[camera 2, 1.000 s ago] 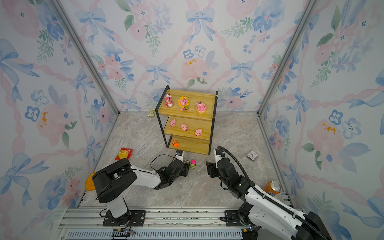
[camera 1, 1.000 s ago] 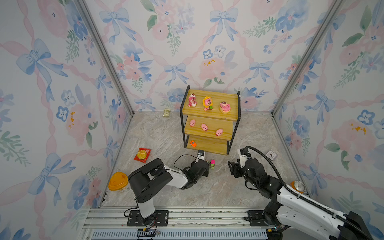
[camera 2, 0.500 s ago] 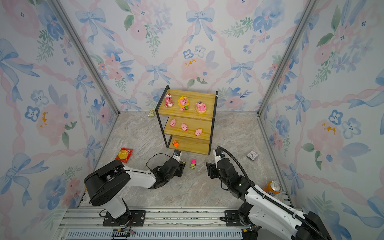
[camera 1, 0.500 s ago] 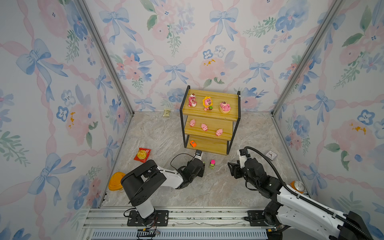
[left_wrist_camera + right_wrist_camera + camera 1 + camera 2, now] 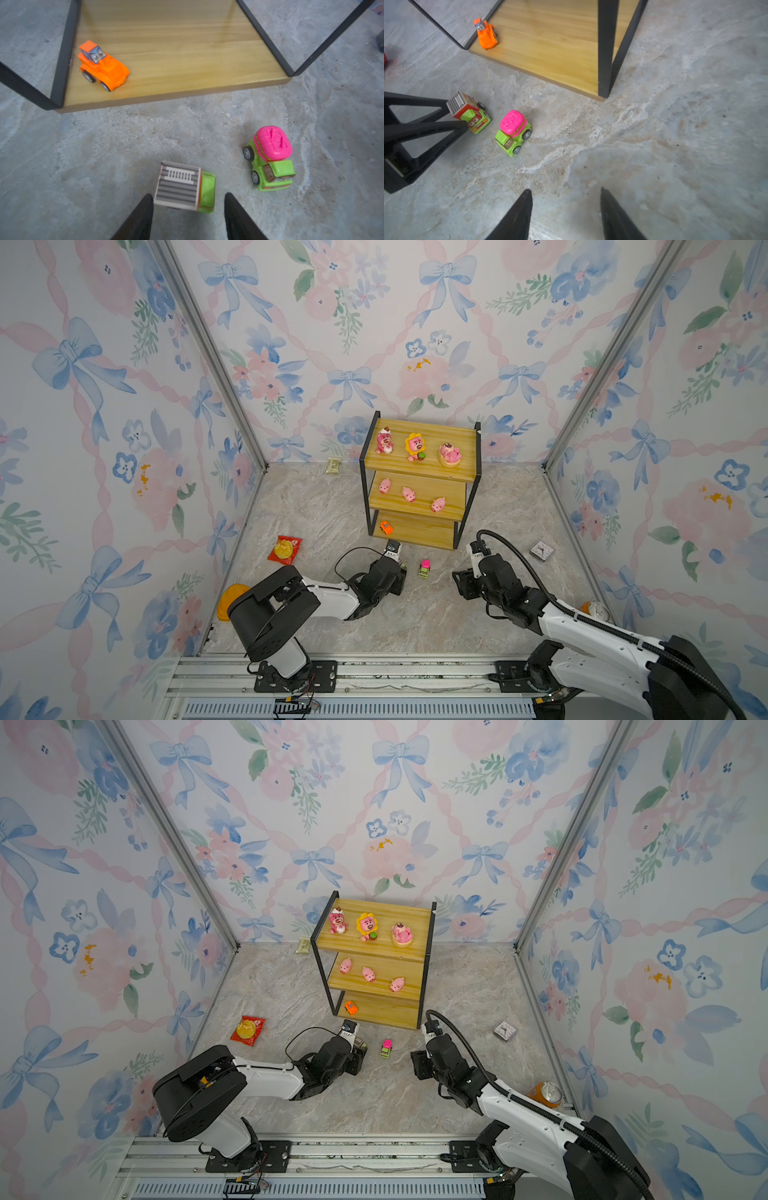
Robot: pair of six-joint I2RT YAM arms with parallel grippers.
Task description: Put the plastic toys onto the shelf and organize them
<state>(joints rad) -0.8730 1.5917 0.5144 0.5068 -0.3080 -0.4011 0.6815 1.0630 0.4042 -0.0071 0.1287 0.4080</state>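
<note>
shelf (image 5: 415, 472): three yellow wood-grain boards in a thin black metal frame, far middle of the floor.
top tier: three pink bear figurines (image 5: 411, 446), glossy, in a row.
middle tier: three small pink pigs (image 5: 409, 494), rounded, spaced apart.
bottom tier: orange car (image 5: 102, 66) at the left near corner (cartoon eyes printed on its windscreen).
grey-green car (image 5: 185, 187): on the floor just near of the shelf. Boxy, with a grey striped top bearing a white ladder graphic, a lime cab, red sides and a printed face.
pink-green car (image 5: 270, 158): on the floor just right of it, not touching. Ribbed pink drum on a lime chassis.
left gripper (image 5: 188, 195): black tapered fingers part open, flanking the grey-green car (a gap shows on the cab side).
right gripper (image 5: 565, 190): part open, holding nothing, over floor right of the cars.
floor (image 5: 316, 506): grey marble-look slab.
red snack packet (image 5: 284, 549): left side, print too small to read.
</note>
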